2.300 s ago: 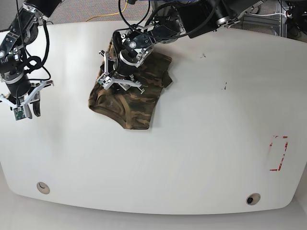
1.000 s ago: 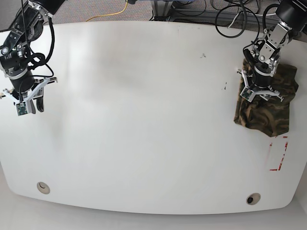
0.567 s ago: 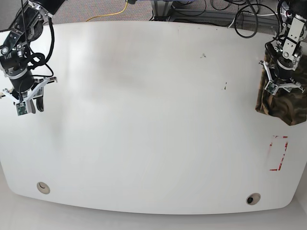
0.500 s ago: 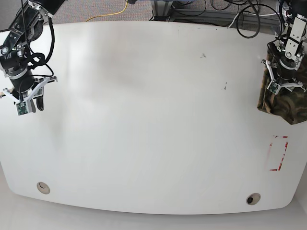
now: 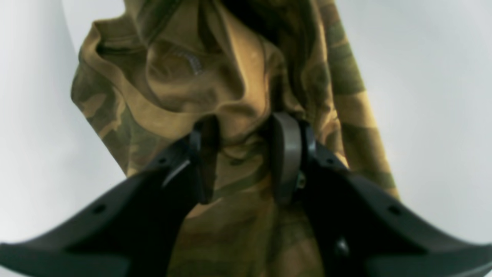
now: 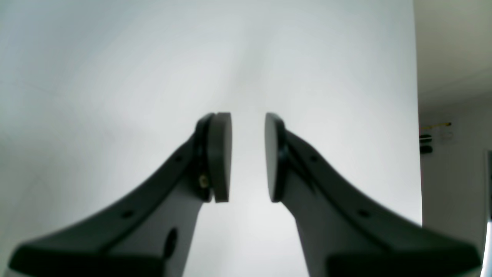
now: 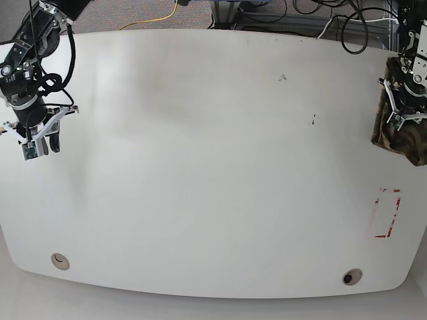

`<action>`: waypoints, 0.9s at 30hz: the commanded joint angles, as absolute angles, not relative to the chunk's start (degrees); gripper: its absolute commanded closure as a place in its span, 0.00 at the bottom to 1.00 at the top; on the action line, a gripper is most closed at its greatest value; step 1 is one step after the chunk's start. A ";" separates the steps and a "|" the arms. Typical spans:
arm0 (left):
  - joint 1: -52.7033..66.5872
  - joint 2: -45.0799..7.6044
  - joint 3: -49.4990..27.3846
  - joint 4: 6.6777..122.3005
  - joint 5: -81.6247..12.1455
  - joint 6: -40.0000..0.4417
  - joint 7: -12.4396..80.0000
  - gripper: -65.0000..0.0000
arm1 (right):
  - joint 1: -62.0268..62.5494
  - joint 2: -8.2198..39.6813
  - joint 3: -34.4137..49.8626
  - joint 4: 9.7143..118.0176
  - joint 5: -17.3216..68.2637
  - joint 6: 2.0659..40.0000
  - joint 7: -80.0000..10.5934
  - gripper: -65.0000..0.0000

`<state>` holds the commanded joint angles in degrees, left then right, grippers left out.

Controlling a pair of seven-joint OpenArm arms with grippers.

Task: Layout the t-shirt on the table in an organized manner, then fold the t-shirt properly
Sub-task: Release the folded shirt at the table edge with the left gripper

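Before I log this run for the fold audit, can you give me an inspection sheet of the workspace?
Surface: glossy white table, two grommet holes, small red-marked rectangle, a few dark specks.
Job's things: camouflage t-shirt bunched at the table's right edge, not laid out.
Clutter: nothing seen.
Grippers: left gripper shut on a fold of the t-shirt; right gripper open, empty, over bare table.
Cables: black cables and a yellow cable beyond the back edge.
Surroundings: grey floor behind the table.
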<state>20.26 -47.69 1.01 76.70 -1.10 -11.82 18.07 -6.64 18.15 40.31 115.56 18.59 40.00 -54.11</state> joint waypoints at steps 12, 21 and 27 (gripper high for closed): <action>16.84 -47.43 -0.84 88.13 -1.10 -11.82 20.09 0.66 | -6.11 18.15 39.96 115.56 18.59 40.00 -54.02 0.79; 10.59 -34.77 -5.14 101.14 -1.27 -11.65 23.52 0.66 | -6.37 18.15 38.46 115.65 18.24 40.00 -50.95 0.79; 9.98 -21.32 -6.20 104.04 -1.01 -11.56 21.23 0.66 | -6.64 14.90 33.63 113.71 9.45 40.00 -40.13 0.79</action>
